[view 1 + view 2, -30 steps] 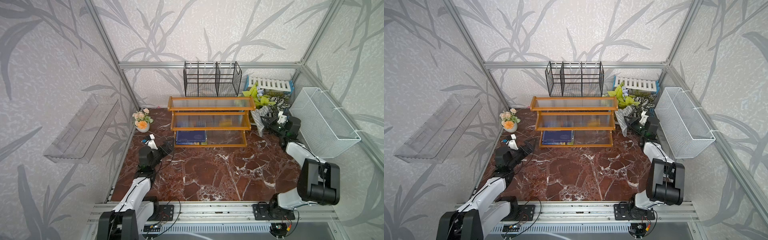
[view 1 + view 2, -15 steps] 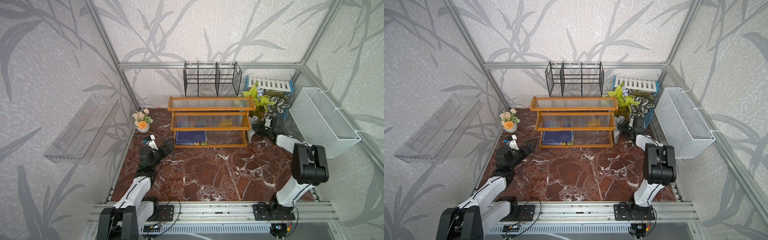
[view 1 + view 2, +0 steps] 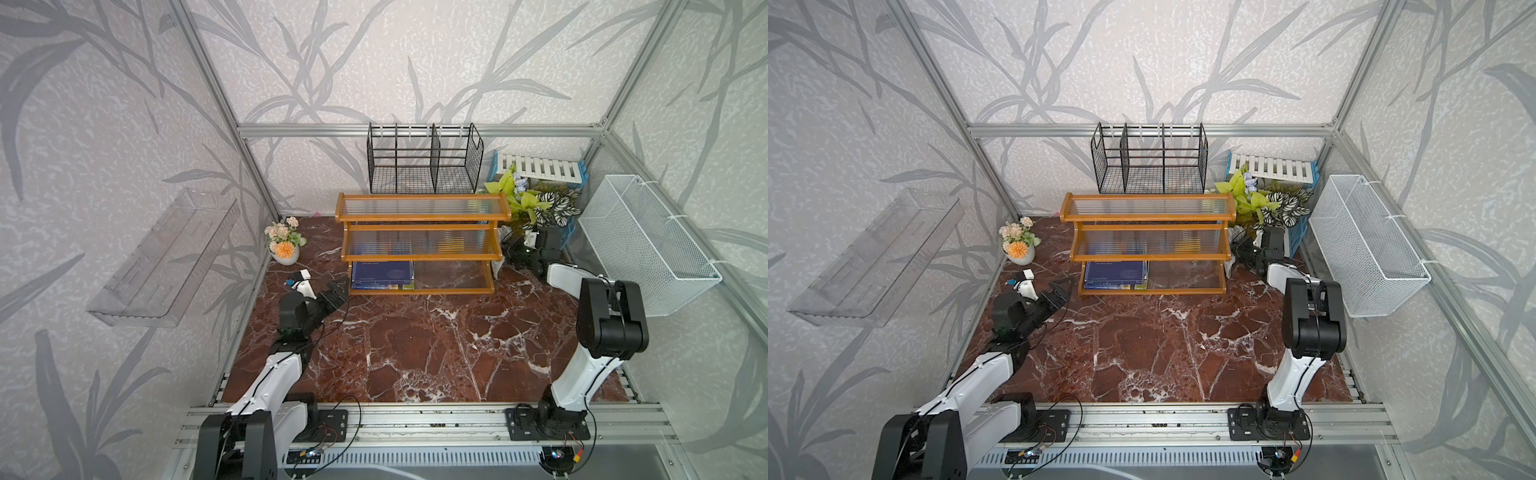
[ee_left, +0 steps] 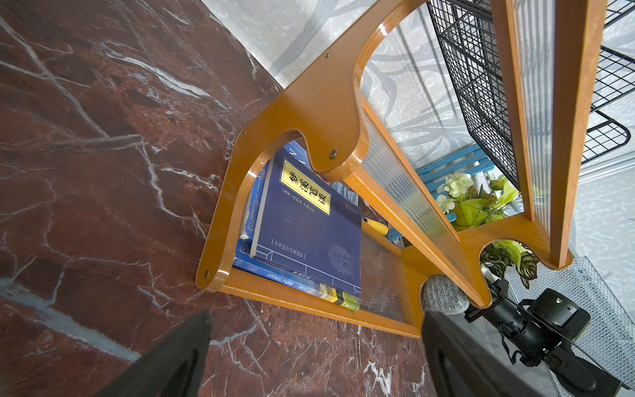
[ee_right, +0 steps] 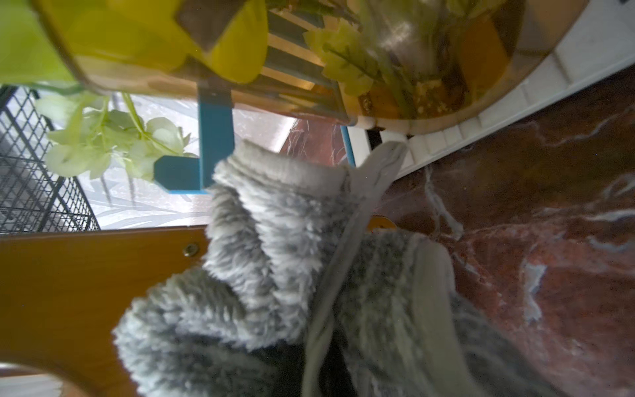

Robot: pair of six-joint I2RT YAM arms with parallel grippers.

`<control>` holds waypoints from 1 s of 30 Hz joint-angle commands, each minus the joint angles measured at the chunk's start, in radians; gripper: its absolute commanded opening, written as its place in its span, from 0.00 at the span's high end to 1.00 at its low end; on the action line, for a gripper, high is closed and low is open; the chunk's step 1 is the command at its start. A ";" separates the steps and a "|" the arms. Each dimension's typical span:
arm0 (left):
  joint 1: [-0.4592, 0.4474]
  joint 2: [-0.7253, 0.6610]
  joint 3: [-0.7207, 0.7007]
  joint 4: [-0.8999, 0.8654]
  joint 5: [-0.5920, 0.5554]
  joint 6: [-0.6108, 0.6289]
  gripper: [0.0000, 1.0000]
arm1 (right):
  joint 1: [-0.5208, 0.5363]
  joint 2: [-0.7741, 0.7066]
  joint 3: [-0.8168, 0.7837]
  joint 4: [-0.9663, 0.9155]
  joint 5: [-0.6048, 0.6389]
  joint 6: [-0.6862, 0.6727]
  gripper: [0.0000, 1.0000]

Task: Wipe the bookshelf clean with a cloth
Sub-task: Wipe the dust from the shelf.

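The bookshelf (image 3: 419, 217) (image 3: 1148, 217) is a three-tier orange wooden frame with ribbed clear panels at the back middle. My right gripper (image 3: 509, 254) (image 3: 1240, 250) is at its right end panel, shut on the cloth (image 3: 497, 268) (image 3: 1228, 266), a fluffy grey and white rag. In the right wrist view the cloth (image 5: 275, 275) hides the jaws and presses against the orange side panel (image 5: 86, 275). My left gripper (image 3: 336, 292) (image 3: 1059, 293) (image 4: 316, 323) hangs open and empty above the floor near the shelf's left front corner. From there the cloth (image 4: 443, 297) shows at the far end.
Blue books (image 3: 382, 274) lie on the bottom tier. A black wire rack (image 3: 424, 160) hangs behind the shelf. Potted plants (image 3: 536, 203) and a white basket (image 3: 644, 245) crowd the right side. A flower pot (image 3: 284, 243) stands at the left, below a clear wall tray (image 3: 166, 257).
My right arm has swung left from beside the basket to the shelf's right end, carrying the cloth, and its elbow has come down. The left arm has stayed put.
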State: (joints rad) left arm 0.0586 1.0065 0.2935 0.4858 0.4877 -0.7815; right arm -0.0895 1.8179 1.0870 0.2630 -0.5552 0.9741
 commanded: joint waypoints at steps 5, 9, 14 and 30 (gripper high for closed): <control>-0.006 -0.009 0.027 0.018 -0.005 0.001 0.00 | 0.000 -0.095 0.052 0.041 -0.091 0.028 1.00; -0.007 -0.018 0.026 0.014 -0.006 -0.001 0.00 | -0.005 -0.109 0.080 0.034 -0.092 0.029 1.00; -0.008 -0.029 0.024 0.010 -0.005 -0.002 0.00 | -0.020 -0.071 0.146 0.018 -0.093 0.030 1.00; -0.007 -0.041 0.017 0.008 -0.011 -0.004 0.00 | -0.024 -0.206 0.202 0.074 -0.156 0.086 1.00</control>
State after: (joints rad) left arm 0.0544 0.9779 0.2935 0.4828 0.4870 -0.7860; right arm -0.1158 1.7145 1.2778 0.2848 -0.6682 1.0569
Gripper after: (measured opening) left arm 0.998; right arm 0.068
